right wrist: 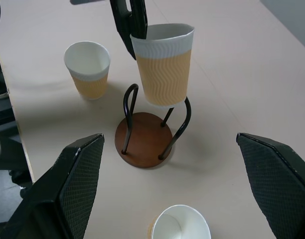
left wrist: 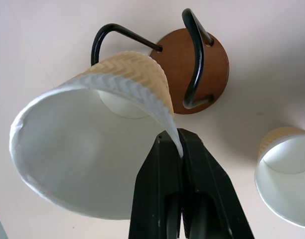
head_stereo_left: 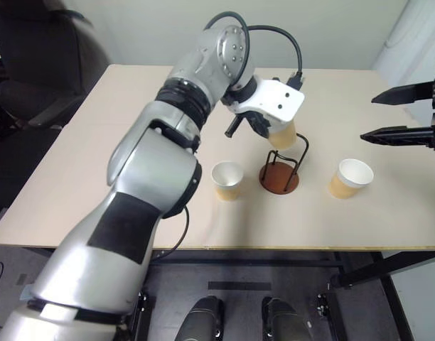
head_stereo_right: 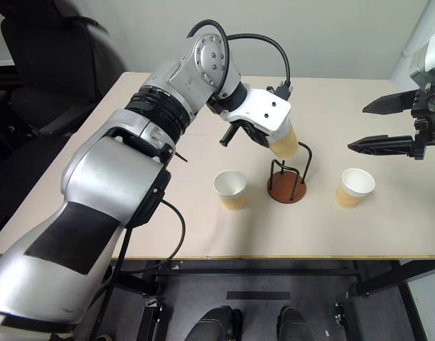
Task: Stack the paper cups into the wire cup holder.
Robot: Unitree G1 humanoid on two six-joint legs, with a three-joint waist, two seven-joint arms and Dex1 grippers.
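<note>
One paper cup (right wrist: 164,64), pinched at its rim by the left hand (left wrist: 178,149), hangs over the wire cup holder (right wrist: 145,137); centring its base between the loops should seat it. Right hand (right wrist: 177,189) gapes empty.

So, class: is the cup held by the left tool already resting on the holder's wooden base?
No: the held cup hangs above the wire cup holder, its bottom just between the loop tops, with the brown base bare beneath.

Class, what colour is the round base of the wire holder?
Reddish-brown base, clearest in the right wrist view.
</note>
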